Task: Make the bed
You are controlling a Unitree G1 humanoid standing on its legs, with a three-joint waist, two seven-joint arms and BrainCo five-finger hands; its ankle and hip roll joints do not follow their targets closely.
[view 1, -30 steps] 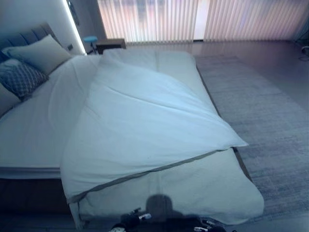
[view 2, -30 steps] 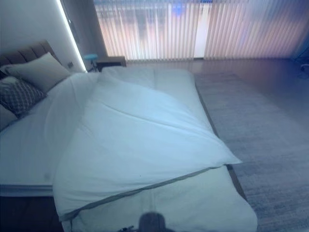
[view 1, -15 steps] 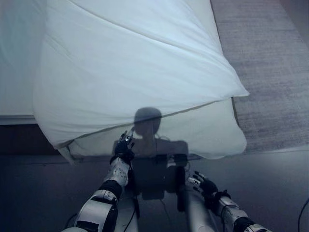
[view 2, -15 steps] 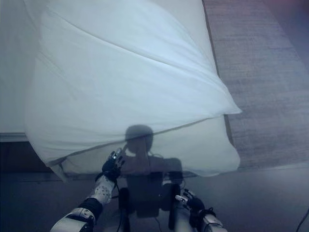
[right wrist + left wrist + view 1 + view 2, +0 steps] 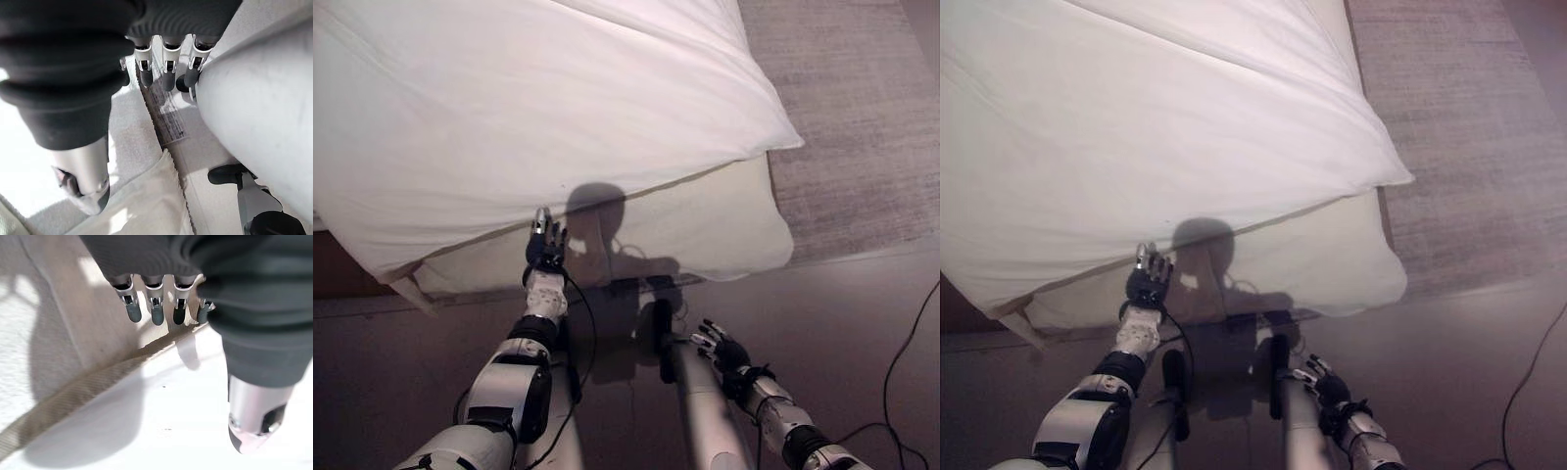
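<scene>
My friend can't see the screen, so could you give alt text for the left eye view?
The robot's left hand reaches up, fingers straight, to the trimmed edge of a white duvet folded askew over the bed's foot. Its right hand hangs low and open above the floor, with a grey rug beside the bed.

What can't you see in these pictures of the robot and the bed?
- The head end of the bed: cut off by the left edge of both eye views.
- What lies under the white duvet: the duvet covers it.
- Whether the left hand touches the duvet's edge: too close to tell.
- The right hand hangs low, open.
</scene>
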